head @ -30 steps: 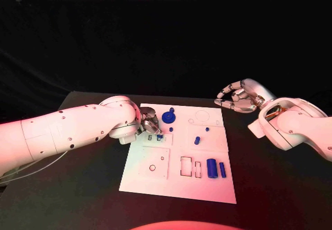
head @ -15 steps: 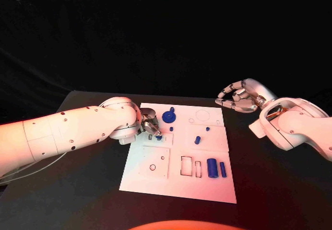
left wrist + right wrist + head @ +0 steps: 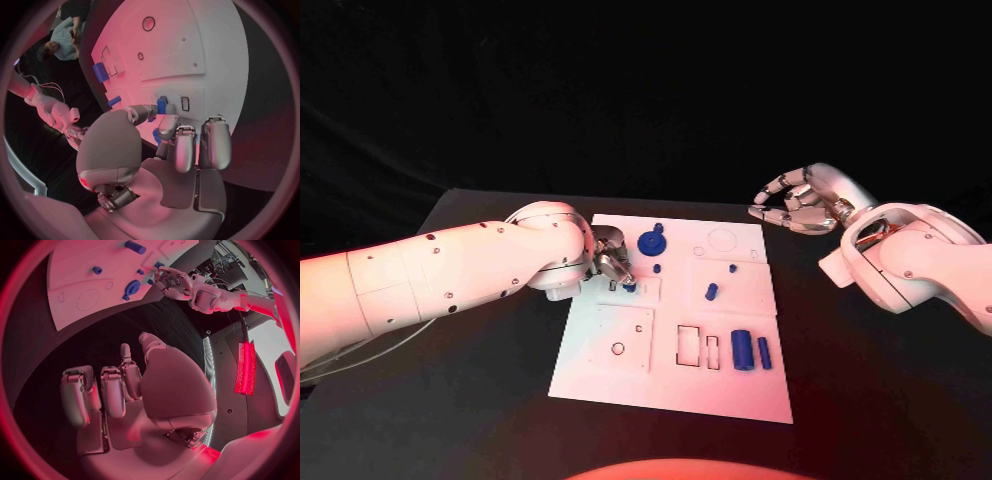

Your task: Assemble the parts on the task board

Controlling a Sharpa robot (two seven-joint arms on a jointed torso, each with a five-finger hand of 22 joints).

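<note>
The white task board [image 3: 672, 330] lies in the middle of the table. My left hand [image 3: 610, 262] is over its far left part and pinches a small blue part [image 3: 630, 286] at the fingertips, down on the board beside a small rectangular slot [image 3: 185, 103]. The left wrist view shows this blue part [image 3: 162, 104] at the thumb tip. A blue gear-like piece [image 3: 651, 243] lies just beyond the hand. Two blue cylinders [image 3: 741, 352] lie side by side at the near right. My right hand [image 3: 798, 205] hovers off the board's far right corner, fingers loosely bent, holding nothing.
Small blue pegs [image 3: 658, 268] and an oblong blue piece [image 3: 711, 292] stand mid-board. Empty rectangular recesses [image 3: 689, 345] and a small ring [image 3: 617, 349] lie nearer me. Black table [image 3: 473, 400] surrounds the board. The right wrist view shows the board [image 3: 81, 285] and my left hand [image 3: 175, 282].
My left hand has stayed almost still over the small blue part. The right hand has not moved.
</note>
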